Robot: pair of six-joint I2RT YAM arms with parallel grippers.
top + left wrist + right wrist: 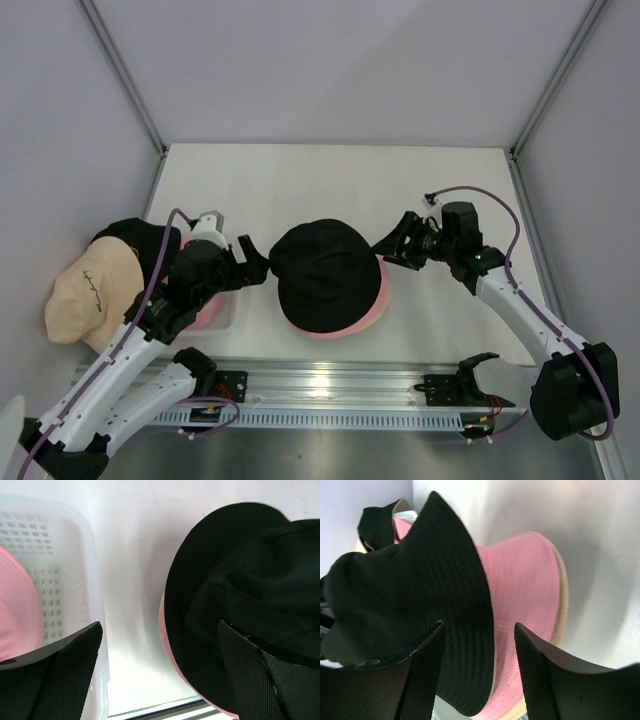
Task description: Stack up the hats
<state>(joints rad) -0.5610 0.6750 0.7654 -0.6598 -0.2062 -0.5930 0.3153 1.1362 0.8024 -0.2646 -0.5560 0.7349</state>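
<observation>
Black hat [325,275] sits crown-up in the middle of the bench [300,180], nearer its near edge, stacked on a pink hat [376,298] whose brim shows beneath it. Left tool [258,262] is at the stack's left side, spread wide, one finger [250,680] over the black brim. Right tool [388,250] is at the stack's right side, also spread, with the black brim's edge between its fingers [417,680] but not pinched. By the left edge a cream hat [85,290] lies tilted, near a white basket [75,550] holding a second pink hat [17,605]
</observation>
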